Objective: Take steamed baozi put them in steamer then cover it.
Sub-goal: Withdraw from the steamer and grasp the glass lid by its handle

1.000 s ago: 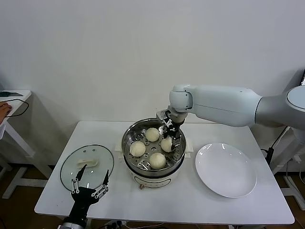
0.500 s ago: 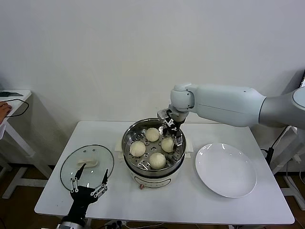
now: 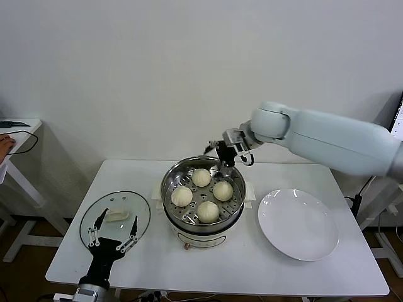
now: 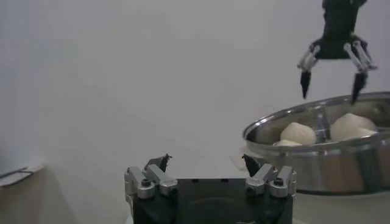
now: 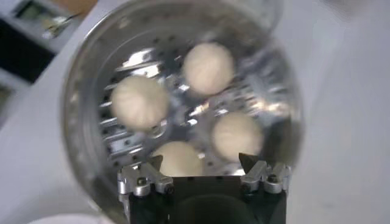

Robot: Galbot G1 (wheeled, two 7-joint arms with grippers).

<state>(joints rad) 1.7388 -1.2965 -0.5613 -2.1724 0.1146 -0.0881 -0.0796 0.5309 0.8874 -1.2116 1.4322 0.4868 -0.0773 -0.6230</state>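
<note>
Several cream-white baozi (image 3: 201, 177) lie on the perforated tray inside the shiny steel steamer (image 3: 170, 182) at the table's middle; they also show in the right wrist view (image 5: 208, 67). My right gripper (image 3: 224, 153) is open and empty, raised above the steamer's far rim. It also shows in the left wrist view (image 4: 331, 79). My left gripper (image 3: 113, 231) is open and empty, high over the near edge of the clear glass lid (image 3: 115, 216) at the table's left. The steamer shows in the left wrist view (image 4: 317, 155).
A flat white plate (image 3: 298, 224) lies empty to the right of the steamer. The steamer stands on a cream-white base (image 3: 204, 238). A small side table (image 3: 19, 135) stands at the far left.
My right gripper has let go of a baozi in the steamer and risen up and back above the far rim. My left gripper has stayed almost still over the lid's near edge.
</note>
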